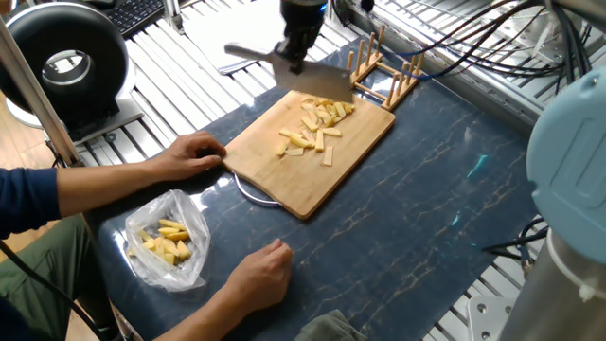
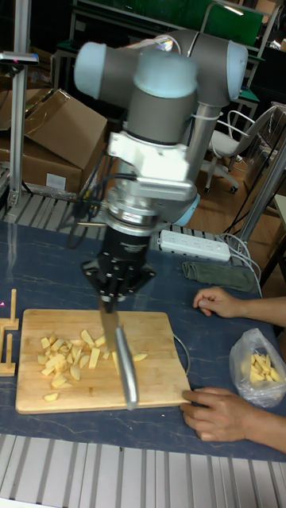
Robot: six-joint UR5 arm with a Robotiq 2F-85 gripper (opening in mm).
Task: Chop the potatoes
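Observation:
Pale yellow potatoes (image 1: 318,126) lie as short sticks and chunks on the far half of a wooden cutting board (image 1: 275,175). The gripper (image 1: 300,55) is shut on a cleaver (image 1: 317,82), which hangs just above the board's far end, over the pile's far edge. In the tall fixed view the gripper (image 2: 112,299) holds the cleaver (image 2: 125,369) with its handle pointing at the camera, above the board (image 2: 155,389) and to the right of most potatoes (image 2: 70,355).
A person's hand (image 1: 194,151) rests at the board's left edge; the other hand (image 1: 261,271) lies on the table in front. A clear plastic bag (image 1: 168,242) of yellow pieces sits front left. A wooden rack (image 1: 383,74) stands behind the board.

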